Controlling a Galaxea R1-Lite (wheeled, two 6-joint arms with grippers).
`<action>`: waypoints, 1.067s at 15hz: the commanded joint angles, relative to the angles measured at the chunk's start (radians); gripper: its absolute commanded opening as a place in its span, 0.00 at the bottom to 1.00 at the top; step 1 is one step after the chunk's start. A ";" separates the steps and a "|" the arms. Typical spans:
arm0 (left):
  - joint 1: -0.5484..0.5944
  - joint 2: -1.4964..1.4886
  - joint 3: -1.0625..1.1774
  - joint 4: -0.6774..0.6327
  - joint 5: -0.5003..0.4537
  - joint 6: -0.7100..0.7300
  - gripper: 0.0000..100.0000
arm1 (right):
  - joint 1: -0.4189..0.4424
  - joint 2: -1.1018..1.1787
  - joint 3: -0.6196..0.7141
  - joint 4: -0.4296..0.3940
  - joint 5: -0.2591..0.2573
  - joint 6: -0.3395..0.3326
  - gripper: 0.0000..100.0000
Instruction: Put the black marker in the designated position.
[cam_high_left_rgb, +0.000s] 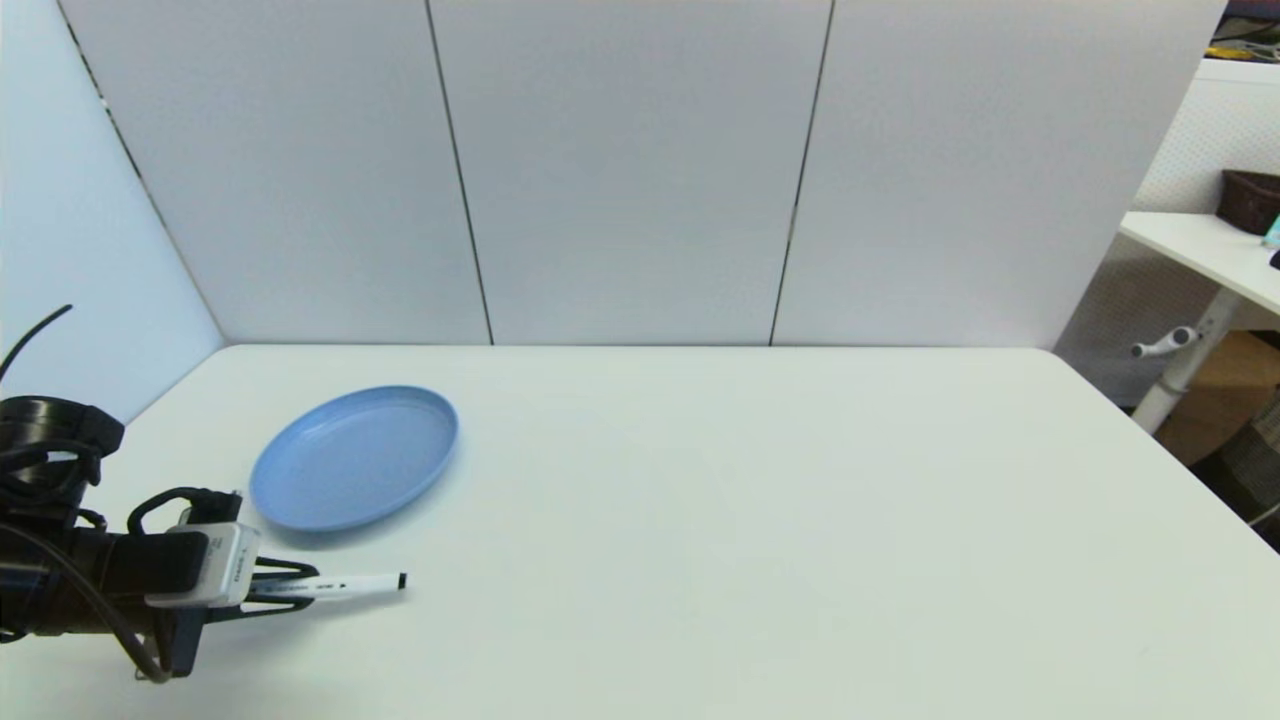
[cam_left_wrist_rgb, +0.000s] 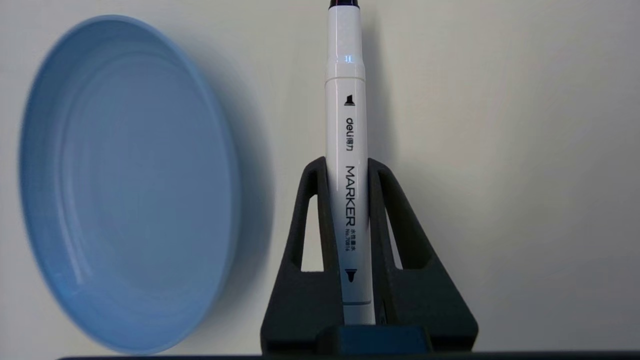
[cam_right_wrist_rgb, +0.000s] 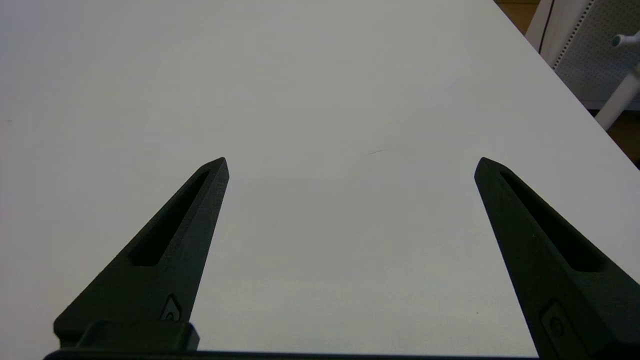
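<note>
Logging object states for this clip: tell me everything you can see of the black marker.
The black marker is a slim pen with a glossy white, plastic-looking barrel, black tips, and dark print reading "deli" and "MARKER" between small nib icons. It lies roughly level, pointing to the robot's right, clamped between the fingers of the left gripper, its far end sticking out. It sits near the table's front left, just in front of the blue plate, not touching it.

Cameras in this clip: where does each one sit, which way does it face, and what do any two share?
Head: up on the robot, facing down at the table; left gripper shows.
Left wrist: behind the left gripper, facing the black marker between its fingers, blue plate beside.
Right wrist: behind the open right gripper, facing bare table.
Shared: head and left wrist both show marker and plate.
</note>
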 joint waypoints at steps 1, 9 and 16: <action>0.001 0.025 0.016 -0.011 -0.003 0.009 0.00 | 0.000 0.001 0.000 0.001 0.000 0.000 1.00; 0.001 0.035 0.010 -0.029 -0.017 0.006 1.00 | 0.000 0.001 0.000 0.001 0.000 0.000 1.00; -0.038 -0.196 -0.238 0.011 -0.066 -0.374 1.00 | 0.000 0.001 0.000 0.001 0.000 0.000 1.00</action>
